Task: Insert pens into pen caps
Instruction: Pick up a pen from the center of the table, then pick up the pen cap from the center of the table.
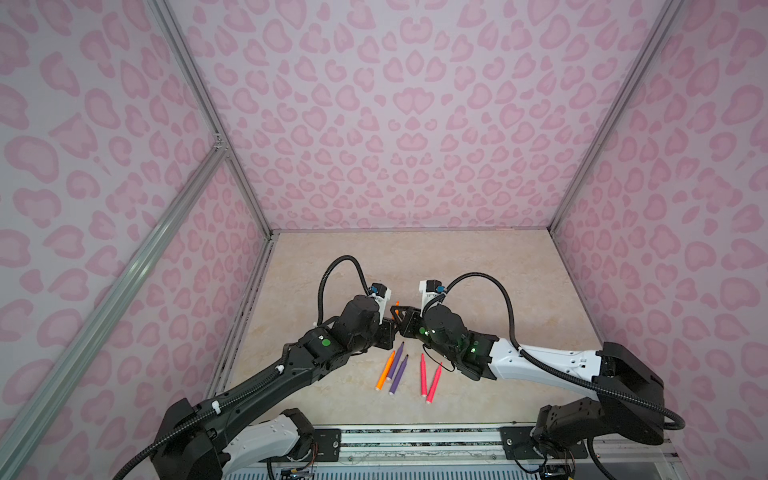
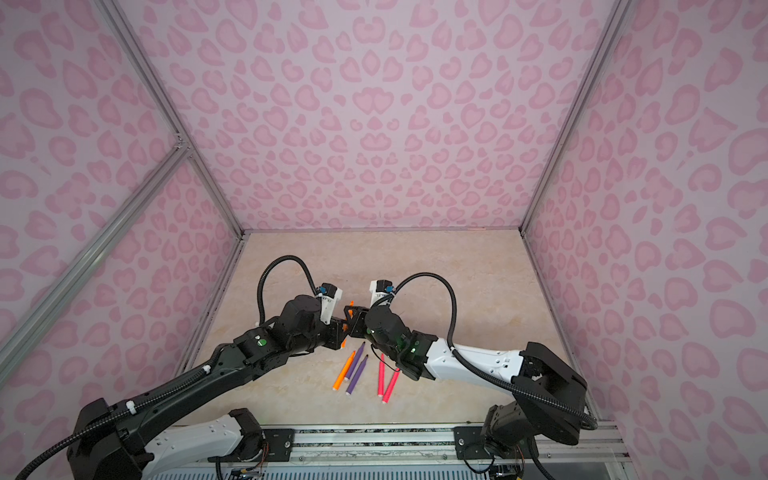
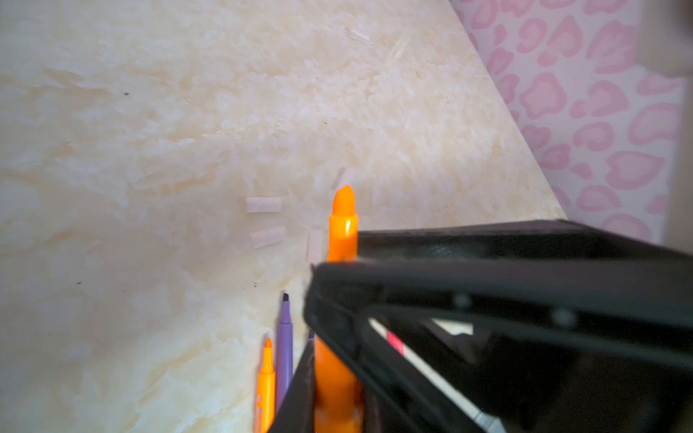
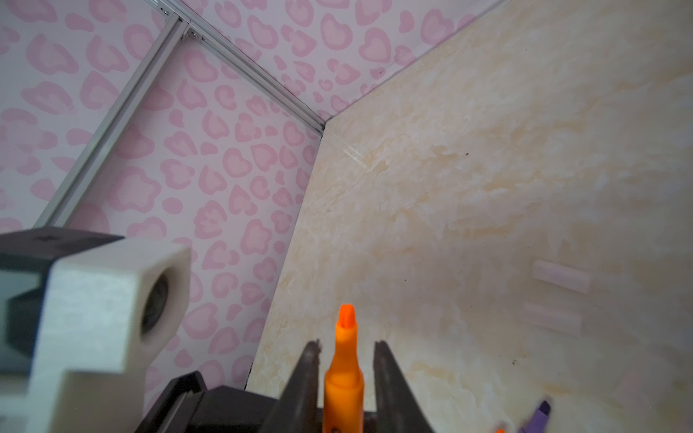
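Left fingers [image 3: 296, 397] are clamped on the orange pen [image 4: 345, 386], further down the barrel than the right fingers [image 4: 305, 375]. The right fingers are apart, one each side of it with a gap showing on both sides, so not gripping. Pen is held off the worktop [image 1: 498, 291], tip poking out past both sets of fingers. Caps [image 3: 263, 204] lie flat on the worktop just ahead of the tip, at least three near it. Spare pens [image 1: 398, 376] lie below and behind the fingers, toward the arm bases: one orange, two purple, two pink. Our read on handling: pen is light, stiff, smooth round plastic, likely to twist or slip in a pinch, so we'd hold mid-barrel and leave the tapered end clear. Caps look featherweight, clear and thin-walled. Expect them to skid or roll, so we'd pinch near the closed end, mouth free. No brand, label or writing we can read on pens or caps.
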`<state>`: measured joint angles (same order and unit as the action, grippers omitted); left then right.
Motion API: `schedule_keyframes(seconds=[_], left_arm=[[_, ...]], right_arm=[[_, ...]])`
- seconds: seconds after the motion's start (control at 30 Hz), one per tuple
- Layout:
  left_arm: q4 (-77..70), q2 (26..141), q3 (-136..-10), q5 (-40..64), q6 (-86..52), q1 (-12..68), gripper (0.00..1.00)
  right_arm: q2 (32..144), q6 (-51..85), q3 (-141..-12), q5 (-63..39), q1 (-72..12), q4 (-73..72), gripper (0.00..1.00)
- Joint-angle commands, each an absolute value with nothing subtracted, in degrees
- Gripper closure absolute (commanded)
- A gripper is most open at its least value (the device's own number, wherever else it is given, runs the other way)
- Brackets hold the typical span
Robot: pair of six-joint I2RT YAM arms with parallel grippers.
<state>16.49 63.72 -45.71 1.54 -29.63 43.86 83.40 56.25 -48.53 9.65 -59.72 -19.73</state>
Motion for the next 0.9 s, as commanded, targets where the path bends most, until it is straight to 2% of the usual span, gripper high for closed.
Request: schedule_keyframes(seconds=[0.0,0.07,0.23,0.33,0.43,0.53,0.7,0.87], left_arm=[[18.4,63.8,-48.8,-2.8,-33.6,42.7,0.97],[21.7,62.5,-49.4,-3.7,-37.1,40.1,0.97],[27.3,60.3,-52.2,-1.7,-39.0,32.7,0.97],[23.9,59.4,-51.2,-4.7,-40.2,30.4,0.97],[17.7,59.2,-48.7,-8.2,-39.6,30.1,0.97],[13.5,60.4,-46.6,-9.3,-36.9,30.2,0.97],[12.3,60.6,-43.5,-10.7,-35.9,30.2,0.97],[8.7,62.3,-40.8,-12.1,-35.8,30.2,0.97]], right_arm=[[81.6,53.1,-49.4,10.0,-60.2,-15.9,0.46],[79.0,52.1,-49.1,12.9,-60.1,-12.3,0.43],[69.3,51.7,-42.5,24.0,-59.6,-9.2,0.43],[65.1,53.6,-39.7,29.6,-57.5,-3.8,0.44],[65.0,56.1,-39.6,30.1,-53.2,2.3,0.47],[69.3,57.8,-41.6,29.3,-48.8,8.2,0.52],[80.5,57.2,-46.5,26.2,-45.7,10.8,0.54],[95.1,53.4,-60.6,22.4,-43.2,23.3,0.49]])
